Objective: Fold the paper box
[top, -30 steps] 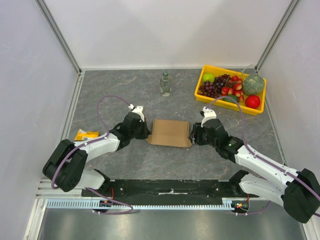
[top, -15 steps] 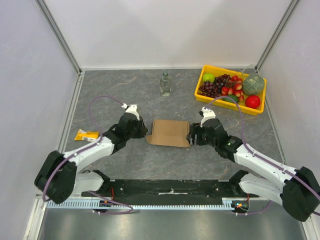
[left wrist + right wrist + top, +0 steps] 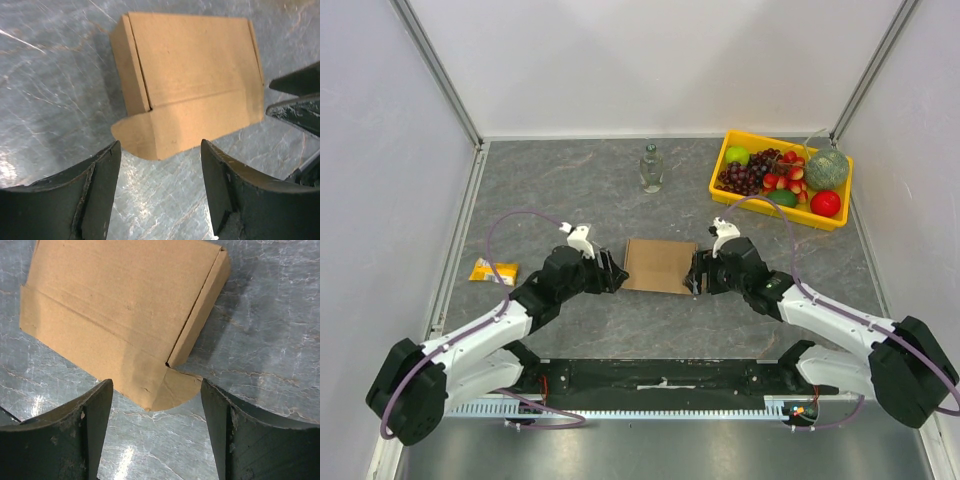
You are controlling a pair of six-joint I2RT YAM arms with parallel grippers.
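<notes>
Top external view: my left gripper (image 3: 610, 272) and right gripper (image 3: 696, 274) flank the paper box (image 3: 660, 265) — both spread wide, holding nothing. The box lies folded on the bench (image 3: 570, 190), mid-scene; far right — a yellow fruit tray (image 3: 718, 170).

A clear glass bottle (image 3: 651, 168) stood upright on the grey marbled table (image 3: 560, 190), well ahead of me. In the far right corner sat a yellow tray (image 3: 750, 199) holding dark grapes (image 3: 745, 176), a green apple (image 3: 737, 156), a netted melon (image 3: 827, 169) and a red fruit (image 3: 826, 203). On my left lay a small yellow packet (image 3: 493, 270).
</notes>
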